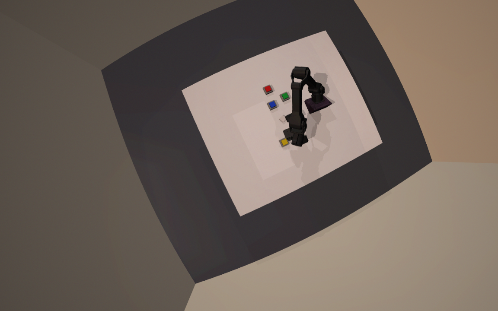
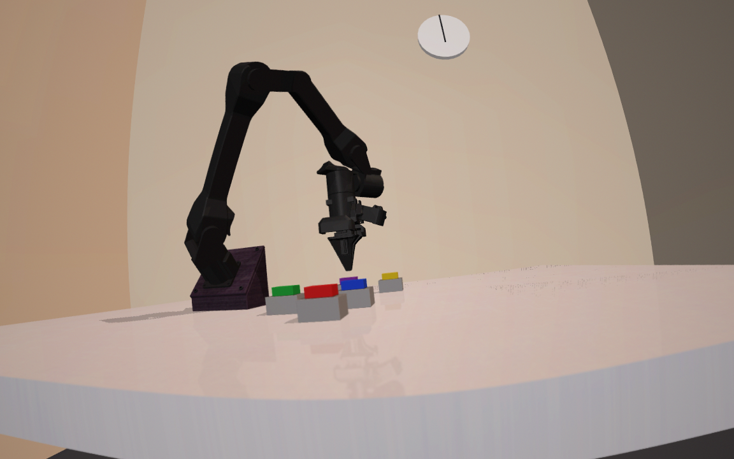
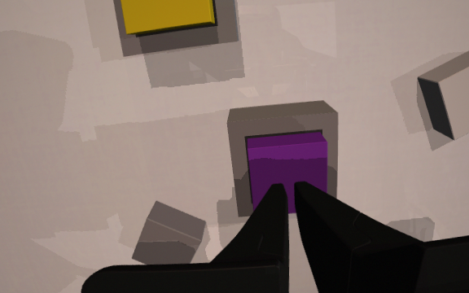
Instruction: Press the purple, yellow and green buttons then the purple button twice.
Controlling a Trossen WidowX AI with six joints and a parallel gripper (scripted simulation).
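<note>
Beige and brown walls surround the pale worktop [image 1: 219, 127] [image 2: 472, 342], a round white clock [image 2: 443, 35] hanging on one of them in the exterior view. Dark flooring [image 1: 158, 185] borders the worktop in the top view.

Largest on the worktop is the black arm [image 1: 296, 100] [image 2: 232, 148], which arches up from a dark purple wedge-shaped base [image 1: 326, 103] [image 2: 257, 273] and bends down at its far end. From there the black tool [image 2: 348, 269] [image 3: 288, 194] points downward, its fingers nearly together, with a narrow gap between the tips and nothing gripped. The tips are above the purple button [image 2: 348, 278] [image 3: 287, 175], apart from it in the exterior view; its cap stands raised in its grey housing.

Beside it in the wrist view is the yellow button [image 1: 284, 142] [image 2: 390, 276] [image 3: 169, 14], its cap also raised. On the other side, in the top view, the green button [image 1: 285, 96] [image 2: 285, 290], blue button [image 1: 272, 104] [image 2: 353, 284] and red button [image 1: 267, 88] [image 2: 321, 291] form a loose cluster, all with raised caps.

Smallest are a pale block [image 3: 468, 91] and a grey block [image 3: 171, 233], on opposite sides of the purple button and apart from it.
</note>
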